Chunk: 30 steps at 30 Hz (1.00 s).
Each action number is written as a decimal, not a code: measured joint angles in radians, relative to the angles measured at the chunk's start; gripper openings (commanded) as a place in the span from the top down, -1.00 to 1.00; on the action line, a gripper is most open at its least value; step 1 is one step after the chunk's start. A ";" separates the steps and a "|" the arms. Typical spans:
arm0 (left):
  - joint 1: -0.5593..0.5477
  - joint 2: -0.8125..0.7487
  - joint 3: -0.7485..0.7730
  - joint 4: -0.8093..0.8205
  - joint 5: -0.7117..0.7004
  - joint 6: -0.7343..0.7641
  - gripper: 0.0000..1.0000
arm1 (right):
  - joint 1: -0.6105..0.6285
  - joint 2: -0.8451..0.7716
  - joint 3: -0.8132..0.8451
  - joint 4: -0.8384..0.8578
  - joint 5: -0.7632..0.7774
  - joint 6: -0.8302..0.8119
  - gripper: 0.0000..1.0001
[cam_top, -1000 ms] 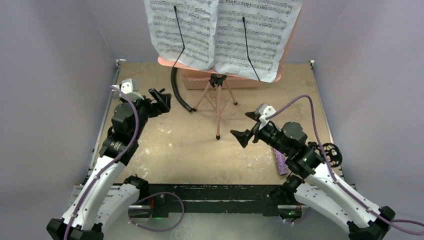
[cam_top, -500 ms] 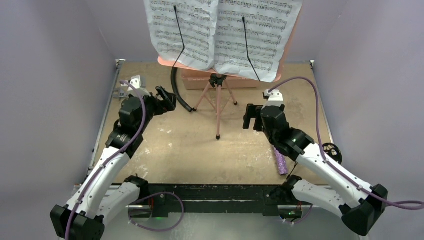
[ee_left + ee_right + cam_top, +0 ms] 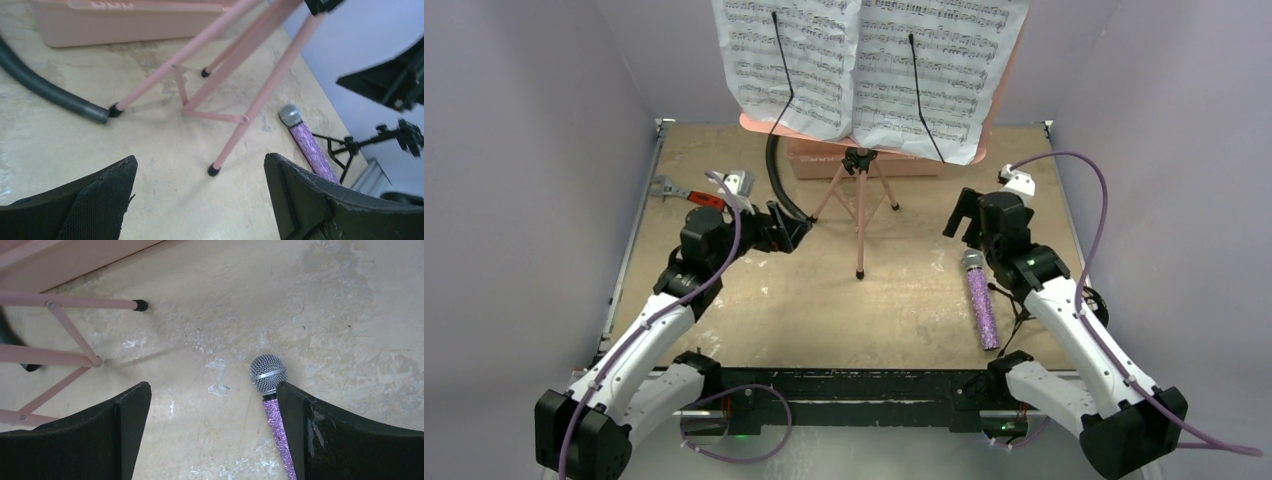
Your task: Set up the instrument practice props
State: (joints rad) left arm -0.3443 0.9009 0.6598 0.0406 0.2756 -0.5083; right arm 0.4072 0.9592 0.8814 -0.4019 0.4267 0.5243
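Observation:
The pink music stand [image 3: 860, 210] stands on its tripod legs at the back middle, with white sheet-music pages [image 3: 864, 60] on its desk. The purple glittery microphone [image 3: 980, 300] lies flat on the right, grey head pointing away. The black tripod mic stand [image 3: 1016, 300] lies beside it, partly hidden by my right arm. My left gripper [image 3: 796, 232] is open and empty, just left of the stand's legs [image 3: 225, 145]. My right gripper [image 3: 964, 215] is open and empty above the table beyond the microphone head [image 3: 268, 372], which lies by the right finger.
A pink opaque box [image 3: 824, 160] sits behind the stand's legs. A black smooth hose [image 3: 779, 185] curves down to the table at the left of the stand. A red-handled wrench [image 3: 686, 193] lies at the far left. Purple walls close in three sides.
My left gripper has moved right toward the stand's legs, uncovering the wrench. My right arm has swung back and to the right, uncovering the microphone. Both grippers stay open.

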 measured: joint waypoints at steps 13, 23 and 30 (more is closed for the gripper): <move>-0.363 0.118 -0.032 0.056 0.085 0.200 -0.92 | -0.140 0.082 0.037 0.022 -0.183 0.072 -0.95; -0.639 0.457 0.169 0.104 -0.008 0.397 -0.89 | -0.229 0.079 0.083 0.023 -0.236 0.091 -0.96; -0.719 0.715 0.340 0.214 -0.031 0.465 -0.84 | -0.273 0.047 0.088 0.004 -0.274 0.132 -0.95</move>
State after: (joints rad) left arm -1.0630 1.6157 1.0000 0.2546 0.2451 -0.0433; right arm 0.1345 1.0065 0.9691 -0.3977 0.1524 0.6563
